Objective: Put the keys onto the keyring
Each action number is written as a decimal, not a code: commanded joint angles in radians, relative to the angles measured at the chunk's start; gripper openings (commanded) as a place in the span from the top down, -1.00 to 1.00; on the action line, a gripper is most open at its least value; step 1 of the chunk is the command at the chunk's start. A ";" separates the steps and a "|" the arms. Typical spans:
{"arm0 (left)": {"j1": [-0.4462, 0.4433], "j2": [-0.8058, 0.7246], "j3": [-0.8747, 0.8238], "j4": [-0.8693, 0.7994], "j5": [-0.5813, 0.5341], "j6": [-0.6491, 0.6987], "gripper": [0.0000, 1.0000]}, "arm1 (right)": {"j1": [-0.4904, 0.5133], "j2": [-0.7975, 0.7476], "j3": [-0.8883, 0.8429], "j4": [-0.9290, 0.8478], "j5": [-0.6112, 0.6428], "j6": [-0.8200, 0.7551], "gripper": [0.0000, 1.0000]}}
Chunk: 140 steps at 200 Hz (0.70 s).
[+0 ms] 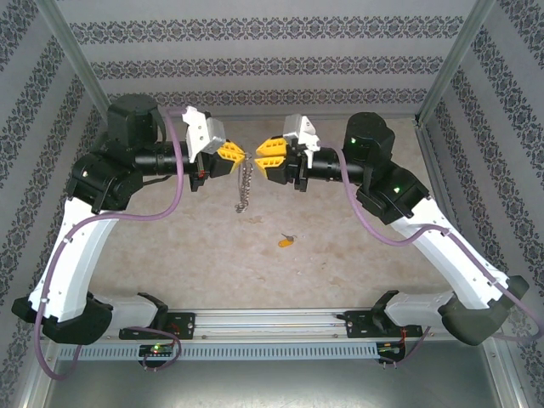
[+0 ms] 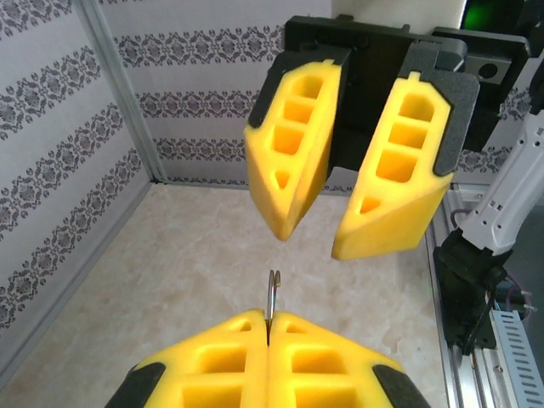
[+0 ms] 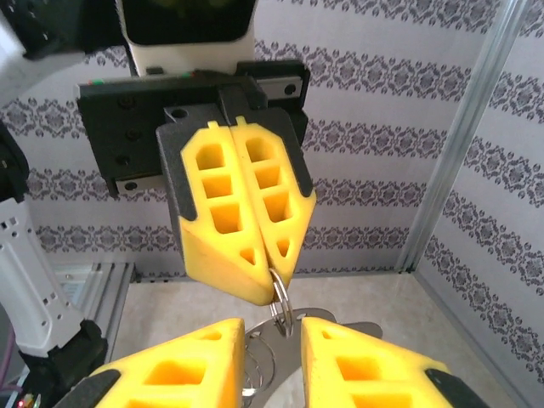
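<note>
The left gripper [image 1: 240, 154] is pinching the keyring [image 2: 273, 293] between its shut yellow fingers, holding it up in the air above the middle of the table [image 1: 340, 272]. The ring is showing as a thin silvery wire loop, seen edge-on in the left wrist view, where it is poking out just past the fingertips. In the right wrist view it is hanging as a small double coil from the tip of the closed left gripper [image 3: 272, 270]. The keys [image 1: 245, 189] are dangling below the ring as a jagged silver-grey string, hanging clear between the two grippers and reaching down toward the tabletop. The right gripper [image 1: 259, 155] is facing the left one, just beside it, with its fingers standing a narrow way apart. Flat grey key heads [image 3: 263, 361] are lying in and behind that gap, and whether the fingers are touching them cannot be told. A small yellow tag [image 1: 286, 241] is lying on the table nearer the arm bases.
</note>
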 commanded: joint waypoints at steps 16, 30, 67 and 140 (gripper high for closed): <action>-0.034 0.024 0.047 -0.076 -0.033 0.064 1.00 | 0.030 0.024 0.035 -0.062 0.024 -0.076 0.51; -0.041 0.032 0.053 -0.084 -0.035 0.070 1.00 | 0.031 0.028 0.035 -0.067 0.029 -0.087 0.55; -0.049 0.039 0.058 -0.094 -0.046 0.081 1.00 | 0.031 0.030 0.044 -0.087 0.035 -0.108 1.00; -0.049 0.045 0.044 -0.052 0.034 0.027 0.44 | 0.010 0.020 0.008 0.011 -0.020 -0.062 1.00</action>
